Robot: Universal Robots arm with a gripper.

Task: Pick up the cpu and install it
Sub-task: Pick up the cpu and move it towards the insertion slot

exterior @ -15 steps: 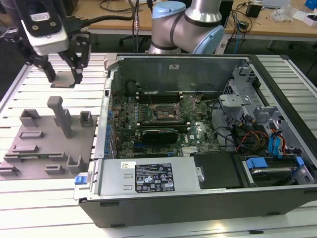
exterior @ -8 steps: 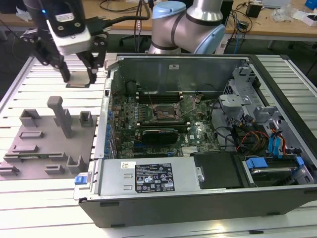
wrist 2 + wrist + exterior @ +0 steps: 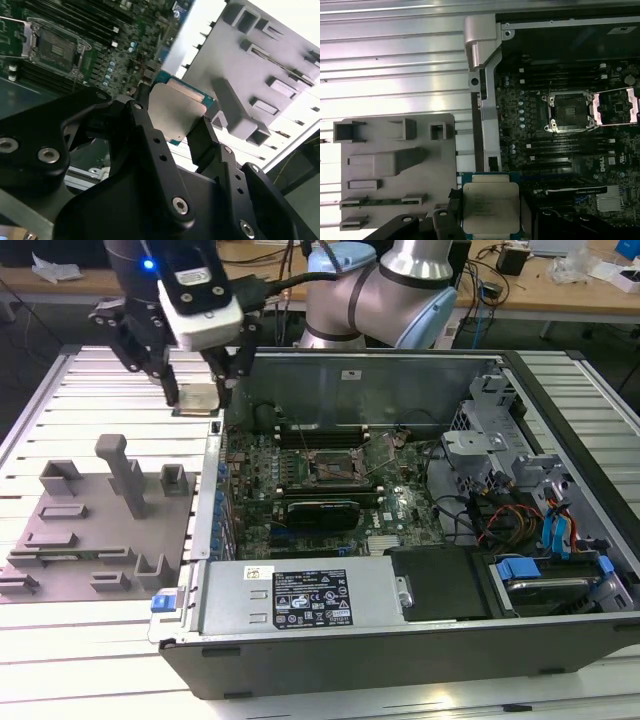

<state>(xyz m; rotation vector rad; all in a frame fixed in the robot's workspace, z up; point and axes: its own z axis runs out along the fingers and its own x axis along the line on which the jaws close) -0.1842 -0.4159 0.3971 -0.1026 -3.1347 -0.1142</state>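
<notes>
Gripper on my arm was clamped on the cpu, holding it at the far left over the slatted table, just outside the case wall, so I judged the pick-up done and the install not yet done. To the right, the open computer case held the motherboard, whose socket lay open and empty.

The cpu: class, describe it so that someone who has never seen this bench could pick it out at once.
Find the big open dark metal computer case; just outside its wall on the exterior view's left, the black pincer grips the cpu. It is a small flat square chip with a silvery lid, unlike the grey plastic fixture blocks nearby.
</notes>
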